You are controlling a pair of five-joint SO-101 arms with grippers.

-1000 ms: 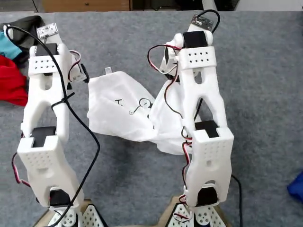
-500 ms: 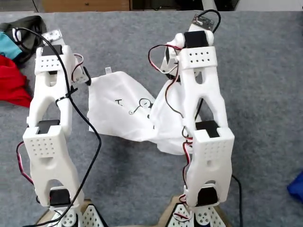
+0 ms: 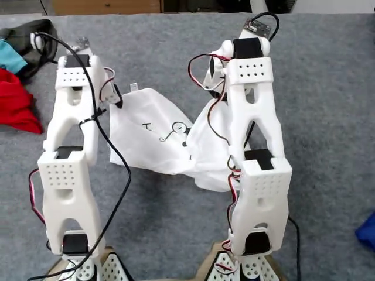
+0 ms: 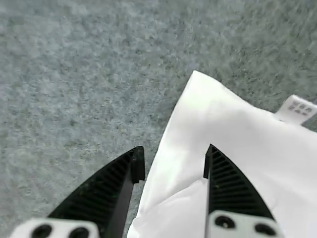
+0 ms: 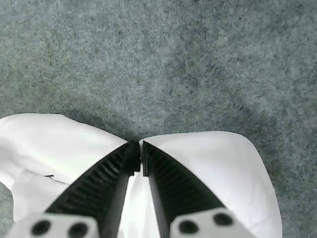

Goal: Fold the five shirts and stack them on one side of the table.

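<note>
The left arm has swung in toward the crumpled white cloth shirt (image 3: 149, 137). Its left pincer (image 4: 174, 151) hangs open astride the shirt's edge, with one black finger over the grey carpeted table (image 3: 328, 88) and the other over white cloth. The right pincer (image 5: 139, 145) is closed, pinching a raised fold of the same shirt, which spreads to either side of its tips. A red garment (image 3: 14, 108) lies well apart from the left pincer, on the side away from the shirt.

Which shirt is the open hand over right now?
The white shirt, mid-table: the left hand straddles its edge. The red shirt lies apart at the table's left edge.
</note>
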